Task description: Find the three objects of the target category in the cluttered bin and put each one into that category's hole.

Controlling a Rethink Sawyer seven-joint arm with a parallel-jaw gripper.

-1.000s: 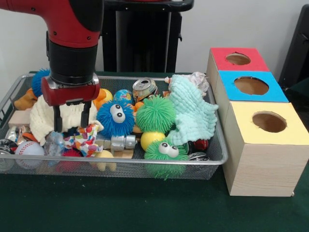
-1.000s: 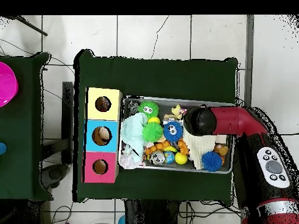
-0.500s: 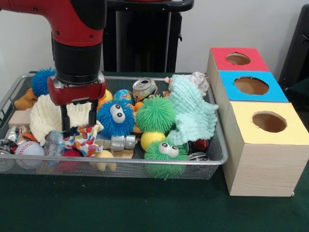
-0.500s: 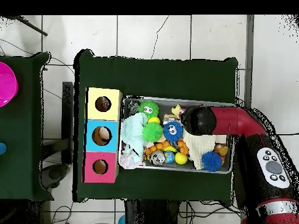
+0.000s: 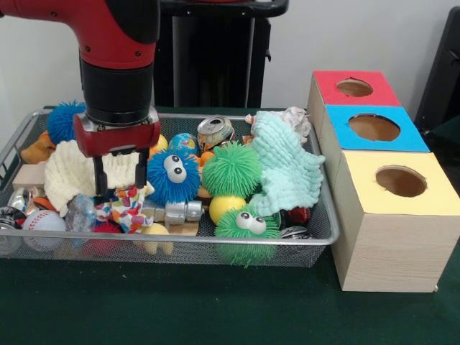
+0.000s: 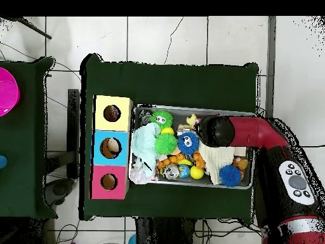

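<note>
Just below open jaws: polka-dot wrapper [image 5: 128,207]

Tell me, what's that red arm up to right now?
Gripper open, empty, above the polka-dot wrapper in the mesh bin. Nothing at the yellow box's hole yet. Cream cloth and blue fuzzy ball crowd either side.

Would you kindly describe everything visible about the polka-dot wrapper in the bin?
The polka-dot wrapper is thin, crinkly plastic, white with red, yellow, blue and green spots, crumpled into a loose bunch. It lies near the front of the wire mesh bin, beside the blue fuzzy ball and before the cream knitted cloth. The open pincer hangs right above it, holding nothing.
</note>
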